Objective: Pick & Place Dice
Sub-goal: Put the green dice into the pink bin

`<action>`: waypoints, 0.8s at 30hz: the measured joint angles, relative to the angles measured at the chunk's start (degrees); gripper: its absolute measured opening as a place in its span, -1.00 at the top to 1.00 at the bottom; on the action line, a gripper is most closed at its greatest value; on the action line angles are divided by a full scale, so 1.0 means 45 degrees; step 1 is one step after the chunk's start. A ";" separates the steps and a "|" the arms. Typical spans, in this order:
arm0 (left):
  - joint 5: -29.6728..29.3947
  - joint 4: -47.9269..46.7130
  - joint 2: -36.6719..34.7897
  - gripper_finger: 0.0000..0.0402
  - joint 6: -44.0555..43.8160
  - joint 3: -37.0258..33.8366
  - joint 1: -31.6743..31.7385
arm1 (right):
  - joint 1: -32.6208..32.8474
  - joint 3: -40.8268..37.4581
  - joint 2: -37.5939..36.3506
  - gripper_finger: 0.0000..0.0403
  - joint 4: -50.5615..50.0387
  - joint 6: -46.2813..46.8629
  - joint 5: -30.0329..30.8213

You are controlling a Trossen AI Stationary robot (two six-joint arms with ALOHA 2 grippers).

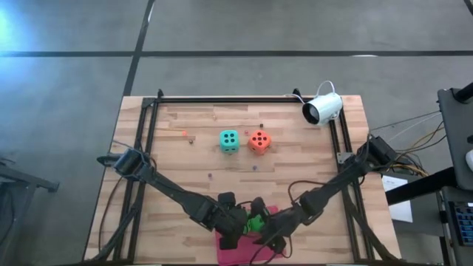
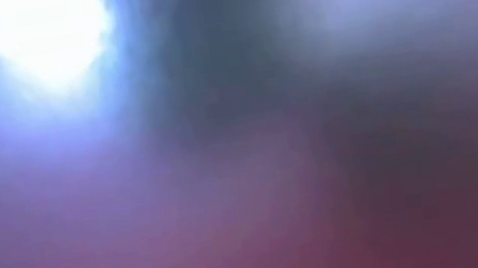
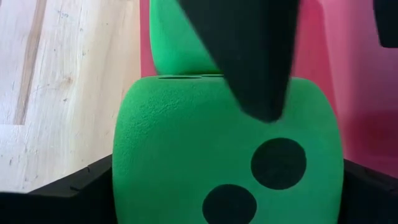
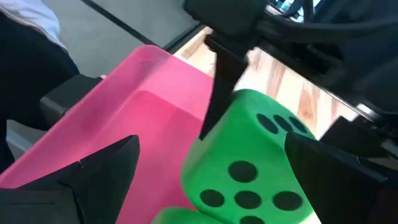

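table [image 1: 295,159]: wood top, I've got both arms meeting at bottom centre of the high view.
pink tray [image 4: 155,93]: sits bottom centre, it's the drop spot imo, walls stop dice rolling off.
left gripper [image 1: 235,235]: wide, straddling a green die, not squeezing.
right gripper [image 1: 272,238]: wide too, just beside, holding nothing afaict.
green dice [image 3: 224,155]: two, stacked in the tray btw the claws.
teal die [image 1: 229,140] + orange-red die [image 1: 259,140]: mid-table, side by side, not picked yet.
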 joint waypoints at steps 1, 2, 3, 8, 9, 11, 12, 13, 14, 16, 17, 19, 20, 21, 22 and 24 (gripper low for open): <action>0.0004 0.0001 0.0000 -0.97 0.0000 0.0000 0.0000 | -0.0015 0.0021 0.0000 -0.99 0.0010 -0.0019 0.0012; 0.0005 0.0010 0.0000 -0.96 0.0000 0.0000 0.0000 | -0.0060 0.0053 0.0000 -0.99 0.0038 -0.0026 0.0013; 0.0000 0.0015 0.0000 -0.96 0.0000 0.0000 0.0000 | -0.0081 0.0058 0.0000 -0.99 0.0044 -0.0008 0.0011; 0.0001 0.0130 0.0000 -0.96 0.0020 0.0000 0.0001 | -0.0168 -0.0166 0.0000 -0.99 0.0097 0.0146 -0.0005; 0.0005 0.0165 0.0000 -0.96 0.0022 0.0000 0.0005 | -0.0201 -0.0192 0.0003 -0.99 0.0130 0.0243 -0.0016; 0.0005 0.0171 0.0000 -0.97 0.0019 -0.0005 0.0005 | -0.0232 -0.0217 0.0022 -0.99 0.0107 0.0314 -0.0024; 0.0005 0.0174 0.0000 -0.98 0.0021 -0.0005 0.0005 | -0.0233 -0.0217 0.0024 -0.99 0.0080 0.0312 -0.0024; 0.0005 0.0175 0.0000 -0.98 0.0024 -0.0005 0.0005 | -0.0236 -0.0217 0.0024 -0.99 0.0051 0.0309 -0.0032; 0.0005 0.0192 0.0000 -0.98 0.0027 -0.0005 0.0005 | -0.0234 -0.0217 0.0029 -0.99 0.0008 0.0309 -0.0064; 0.0010 0.0221 0.0000 -0.98 0.0063 -0.0005 0.0005 | -0.0236 -0.0217 0.0029 -0.99 -0.0032 0.0359 -0.0252; 0.0024 0.0233 0.0000 -0.98 0.0063 -0.0005 0.0005 | -0.0236 -0.0220 0.0029 -0.99 -0.0038 0.0390 -0.0422; 0.0048 0.0219 0.0000 -0.97 0.0063 -0.0005 -0.0003 | -0.0256 -0.0226 0.0036 -0.99 -0.0053 0.0482 -0.0661; 0.0044 0.0214 0.0000 -0.97 0.0068 -0.0005 -0.0005 | -0.0256 -0.0226 0.0039 -0.99 -0.0054 0.0522 -0.0681; 0.0049 0.0214 0.0000 -0.96 0.0072 -0.0005 -0.0005 | -0.0256 -0.0226 0.0044 -0.99 -0.0068 0.0562 -0.0685; 0.0049 0.0188 0.0000 -0.96 0.0073 -0.0005 -0.0005 | -0.0256 -0.0226 0.0044 -0.99 -0.0125 0.0606 -0.0685; 0.0044 0.0144 0.0000 -0.96 0.0073 -0.0005 0.0000 | -0.0256 -0.0226 0.0044 -0.99 -0.0290 0.0676 -0.0695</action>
